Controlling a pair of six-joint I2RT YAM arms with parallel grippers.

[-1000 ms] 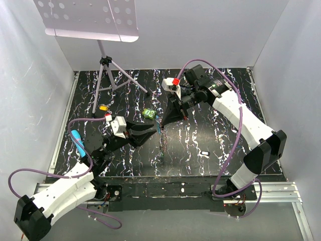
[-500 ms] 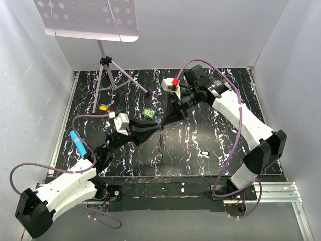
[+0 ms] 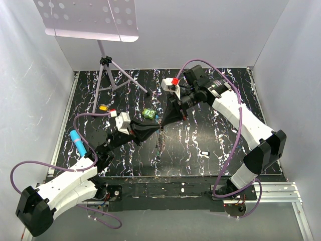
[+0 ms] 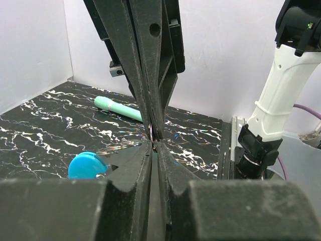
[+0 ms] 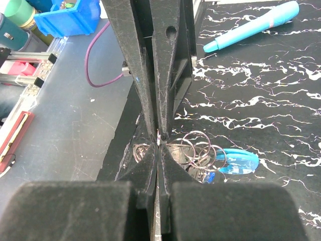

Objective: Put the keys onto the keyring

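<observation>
Your right pincer [image 5: 158, 146] is shut tight on the keyring [image 5: 200, 159], which hangs over the middle of the worktop [image 3: 210, 130]. Your left pincer [image 4: 154, 148] pinches it too, almost shut. Next, I think, hold firm and gently open it.

Keyring [image 5: 193, 150] — tangled thin silvery loops — bright blue clip [image 5: 239, 161]

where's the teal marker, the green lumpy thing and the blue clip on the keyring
teal marker [image 3: 77, 142], top external view, middle of its barrel
green lumpy object [image 3: 148, 114], top external view, its centre
blue clip [image 5: 239, 161], right wrist view, middle of its curved body
</observation>
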